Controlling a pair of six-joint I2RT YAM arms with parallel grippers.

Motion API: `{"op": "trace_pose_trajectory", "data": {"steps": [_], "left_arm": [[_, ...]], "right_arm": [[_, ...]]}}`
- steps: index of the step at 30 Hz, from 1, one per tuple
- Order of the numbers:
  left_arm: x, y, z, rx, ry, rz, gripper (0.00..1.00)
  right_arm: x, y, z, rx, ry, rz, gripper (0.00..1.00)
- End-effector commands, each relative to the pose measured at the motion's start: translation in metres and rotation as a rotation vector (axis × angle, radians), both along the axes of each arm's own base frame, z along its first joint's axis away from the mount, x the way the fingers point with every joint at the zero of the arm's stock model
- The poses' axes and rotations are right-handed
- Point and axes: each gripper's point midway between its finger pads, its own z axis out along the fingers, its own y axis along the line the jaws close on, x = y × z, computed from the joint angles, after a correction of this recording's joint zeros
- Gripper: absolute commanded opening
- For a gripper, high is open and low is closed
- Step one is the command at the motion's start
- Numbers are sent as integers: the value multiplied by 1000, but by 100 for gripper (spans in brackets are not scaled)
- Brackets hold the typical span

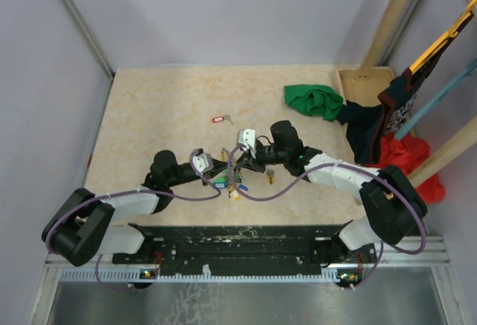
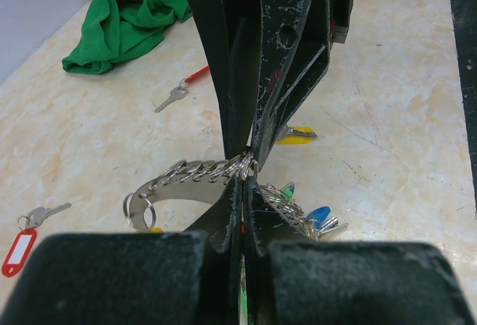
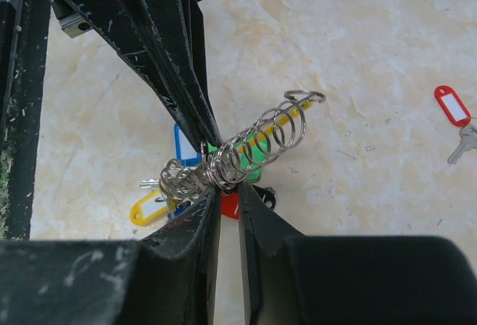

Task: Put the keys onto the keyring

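Note:
The keyring is a thin grey ring strung with small rings and with green and blue tags. It hangs just above the table at the centre. My left gripper is shut on its wire. My right gripper faces it from the other side. Its jaws stand a narrow gap apart, with the coil of small rings at their tips, and whether they pinch it does not show. A small yellow key with a dark end lies loose beyond the right fingers.
A key with a red oblong tag lies further out on the table. A slim red-headed key lies near a green cloth. Dark and red clothes hang on a wooden frame at the right.

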Motion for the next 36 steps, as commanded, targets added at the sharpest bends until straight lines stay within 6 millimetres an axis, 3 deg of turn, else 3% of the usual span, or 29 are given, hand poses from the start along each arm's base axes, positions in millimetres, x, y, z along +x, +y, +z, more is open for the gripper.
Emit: {"op": "trace_pose_trajectory", "data": {"steps": [1,5,13,18,23,26,28,30,36], "left_arm": [[2,-6,21,-44,-62,-29,0],[3,-6,21,-41,-65,-28,0],[0,0,26,-42,-138,-10,0],[-16,-1,28,-61,-197,-81,0],[-21,1,32,-79,-230,-86,0],[-17,3,32,-79,-230,-65,0],[-12,4,33,-88,-214,-33,0],[-5,6,33,-93,-193,6,0],[-2,4,33,-97,-166,13,0]], "right_arm": [[1,18,33,86,-38,61,13],[1,20,34,90,9,48,0],[22,13,26,73,232,-109,0],[33,11,22,56,469,-212,0],[50,-6,16,91,698,-346,0],[60,-17,19,143,770,-410,9],[62,-22,20,140,740,-422,18],[59,-26,25,133,665,-397,20],[28,-28,39,163,273,-232,34]]}}
